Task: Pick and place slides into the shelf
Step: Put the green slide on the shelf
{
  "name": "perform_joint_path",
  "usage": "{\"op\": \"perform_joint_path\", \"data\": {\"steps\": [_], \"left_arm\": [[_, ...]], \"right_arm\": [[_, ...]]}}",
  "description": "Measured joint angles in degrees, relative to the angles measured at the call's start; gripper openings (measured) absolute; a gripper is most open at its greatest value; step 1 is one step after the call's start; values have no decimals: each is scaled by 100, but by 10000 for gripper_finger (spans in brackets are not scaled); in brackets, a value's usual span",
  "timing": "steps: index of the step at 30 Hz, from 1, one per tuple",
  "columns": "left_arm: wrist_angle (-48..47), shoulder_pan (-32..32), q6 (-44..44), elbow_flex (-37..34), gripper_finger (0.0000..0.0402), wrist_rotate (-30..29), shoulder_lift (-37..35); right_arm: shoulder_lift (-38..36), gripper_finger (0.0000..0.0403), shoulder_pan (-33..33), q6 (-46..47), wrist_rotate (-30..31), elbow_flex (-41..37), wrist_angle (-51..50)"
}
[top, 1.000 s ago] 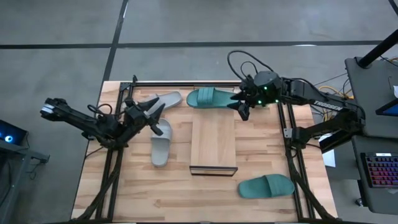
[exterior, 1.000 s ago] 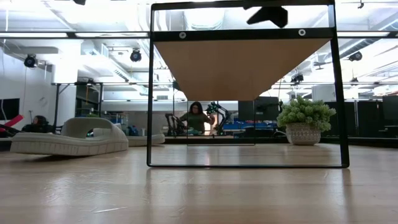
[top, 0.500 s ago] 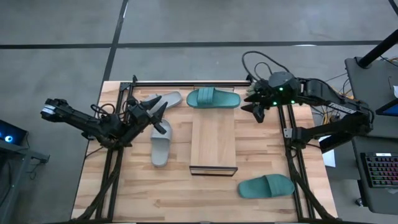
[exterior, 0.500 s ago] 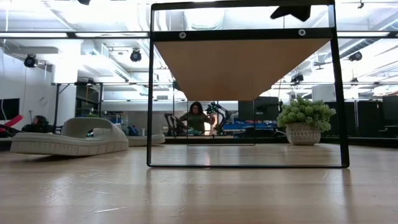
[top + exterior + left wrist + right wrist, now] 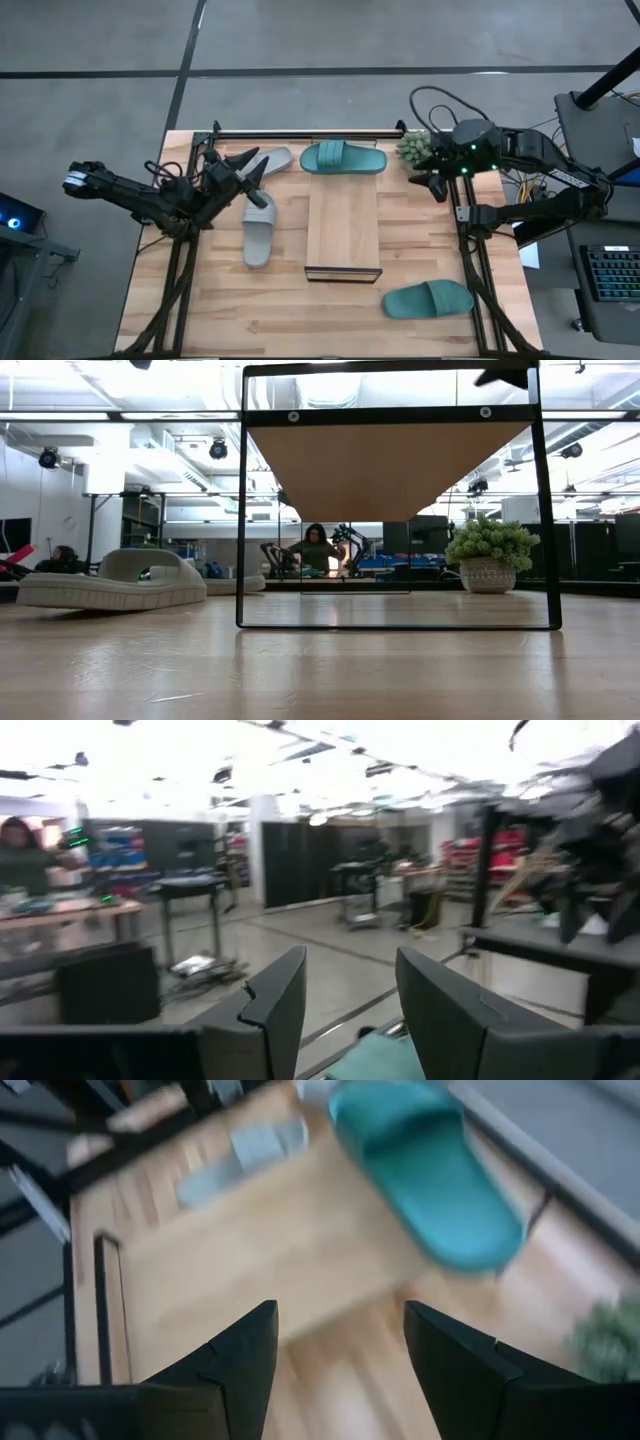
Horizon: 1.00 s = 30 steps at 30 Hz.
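On top of the shelf (image 5: 343,228), at its far end, a teal slide (image 5: 343,157) lies released, the right gripper (image 5: 432,184) parted and empty, while the left gripper (image 5: 243,170), fingers parted on nothing, hangs above a grey slide (image 5: 259,229).

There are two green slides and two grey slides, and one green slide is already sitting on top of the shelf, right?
Yes. The high view shows one green slide on top of the shelf, at its far end, the other green slide near the table's front. Two grey slides is right.
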Motion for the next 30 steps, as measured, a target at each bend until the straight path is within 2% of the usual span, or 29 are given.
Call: {"op": "perform_joint_path", "data": {"steps": [6,12,17,30], "left_arm": [[64,5,0,-12,141,210,-64],[83,33,0,-15,141,206,-48],[79,39,0,-15,141,201,5],[83,42,-2,-17,141,193,18]], "right_arm": [[-41,208,0,396,-332,-7,-963],[-104,208,0,1139,-399,-7,-1254],[-180,208,2,1728,-724,-7,-1826],[-371,208,0,2753,-743,-42,-2704]]}}
